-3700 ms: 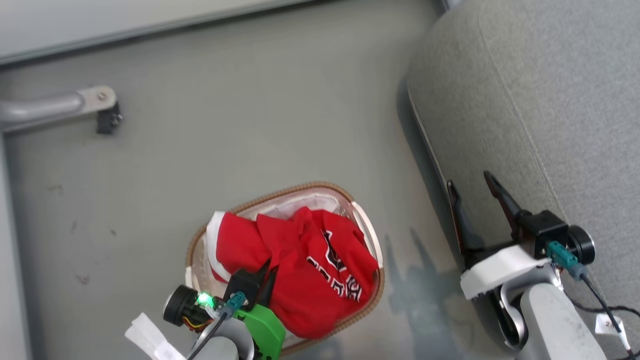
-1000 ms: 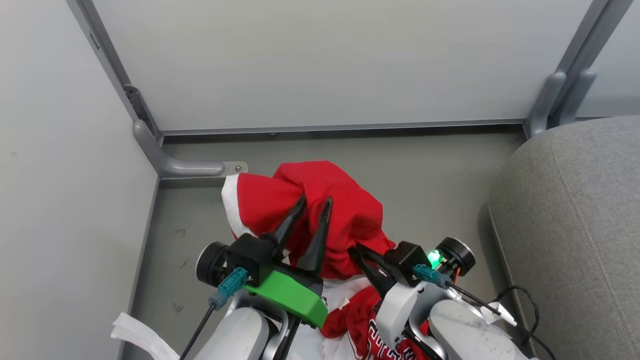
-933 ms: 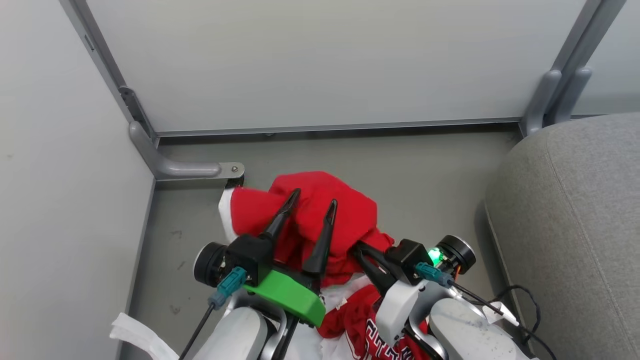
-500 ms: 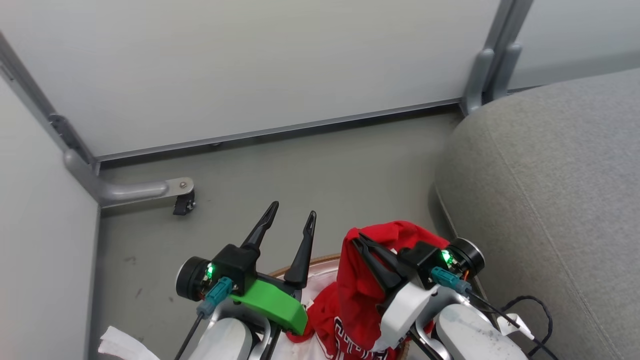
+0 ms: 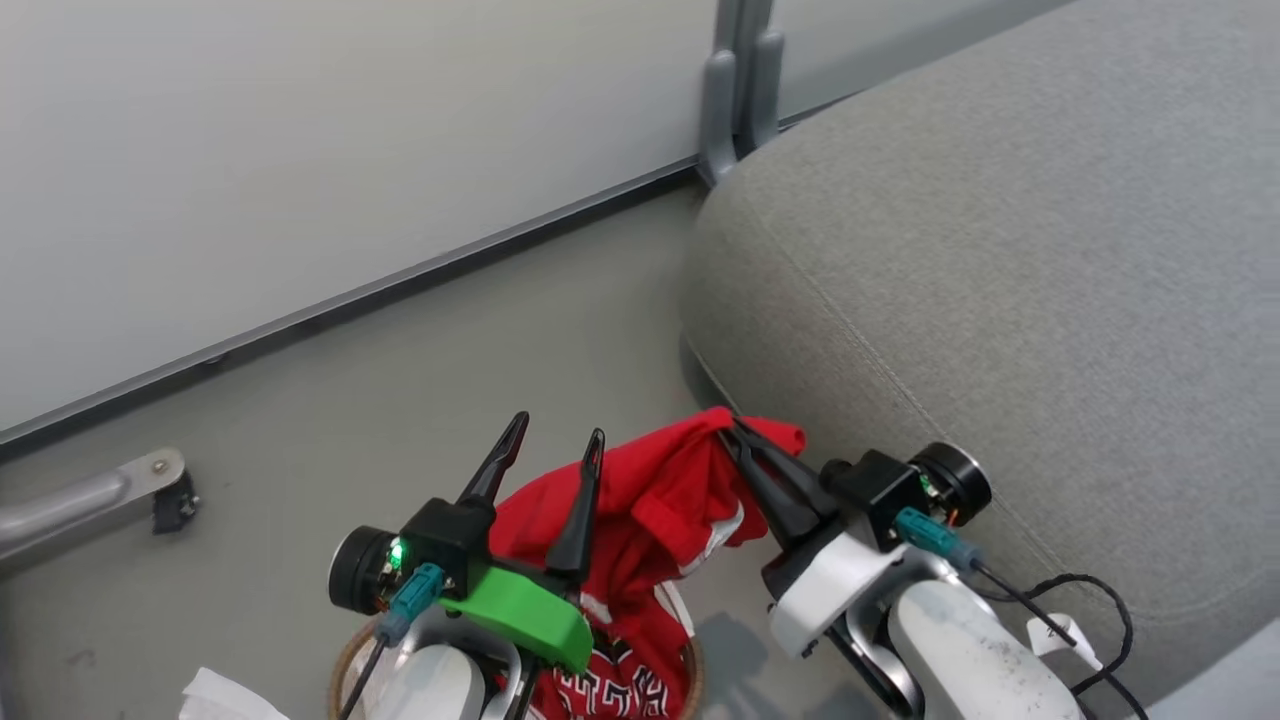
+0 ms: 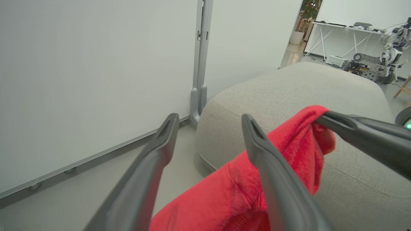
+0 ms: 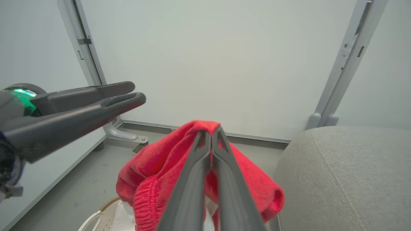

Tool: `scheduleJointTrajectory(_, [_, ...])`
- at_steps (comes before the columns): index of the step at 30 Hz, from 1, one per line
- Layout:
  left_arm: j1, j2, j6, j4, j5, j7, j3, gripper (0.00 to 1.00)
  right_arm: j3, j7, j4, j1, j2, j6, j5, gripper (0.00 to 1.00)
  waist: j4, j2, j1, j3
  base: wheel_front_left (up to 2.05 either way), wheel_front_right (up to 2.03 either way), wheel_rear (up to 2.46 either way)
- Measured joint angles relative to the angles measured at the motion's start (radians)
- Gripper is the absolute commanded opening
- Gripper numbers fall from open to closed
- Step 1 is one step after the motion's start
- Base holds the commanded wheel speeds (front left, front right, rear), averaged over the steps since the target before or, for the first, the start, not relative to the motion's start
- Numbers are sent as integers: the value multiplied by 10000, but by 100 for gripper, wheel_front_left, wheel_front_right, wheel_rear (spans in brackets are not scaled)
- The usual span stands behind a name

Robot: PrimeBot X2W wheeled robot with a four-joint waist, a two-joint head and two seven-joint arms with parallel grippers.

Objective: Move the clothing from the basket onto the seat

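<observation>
Hanging from the right gripper [image 5: 735,432], the red clothing [image 5: 655,500] was pinched by a raised fold between two fingers pressed tightly together. The right wrist view showed the fabric bunched on both sides of the closed tips. From that fold the cloth sloped down and to the left, showing a white trim band, and ran into the basket [image 5: 343,672] at the bottom edge of the head view. There, red fabric with black-and-white lettering lay inside the brown rim. Whether the lettered part and the lifted part were one garment could not be told.

The held fold was up beside the rounded front edge of the grey seat [image 5: 1000,250]; none of the cloth lay on the cushion top.

The left gripper [image 5: 558,430] was above the basket with its fingers spread wide and nothing between them. The red cloth passed behind its right-hand finger; whether it touched that finger was unclear.

Grey floor [image 5: 400,360] lay beyond the basket, running to a pale wall panel [image 5: 300,150] with a grey post [image 5: 740,90] beside the seat.
</observation>
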Motion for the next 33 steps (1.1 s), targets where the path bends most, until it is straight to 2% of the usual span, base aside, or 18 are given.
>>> scheduleJointTrajectory(3, [-8, -6, -88, 115, -42, 0, -171, 100, -543, -2, -242, -150, -25, 0, -378, 0, -544, 0, 0, 112, 0, 0, 0])
scheduleJointTrajectory(8, [-303, -12, -230, 353, 178, 0, -324, 100, -1260, -2, -731, -970, -569, 0, -968, 0, -1068, 0, 0, 502, 0, 0, 0])
scheduleJointTrajectory(18, [-483, 132, -355, 305, 968, 0, 35, 100, -2690, -2, -892, -4337, -2731, 0, -1553, 0, -1368, 0, 0, 1784, 0, 0, 0])
scheduleJointTrajectory(23, [-898, 500, -385, 140, 1225, 0, 46, 100, -3868, -4, -201, -5865, -3638, 2, -1979, 0, -1279, 0, 1, 2595, 0, 0, 0])
scheduleJointTrajectory(29, [-1409, 928, -387, -77, 1302, 0, -140, 100, -5016, -19, 1066, -7124, -4130, 2, -2725, 0, -947, 0, 1, 3632, 0, 0, 0])
scheduleJointTrajectory(33, [-1719, 1120, -387, -230, 1304, 0, -330, 100, -5852, -23, 2157, -7611, -4234, 2, -3173, 0, -658, 0, 2, 4324, 0, 0, 0])
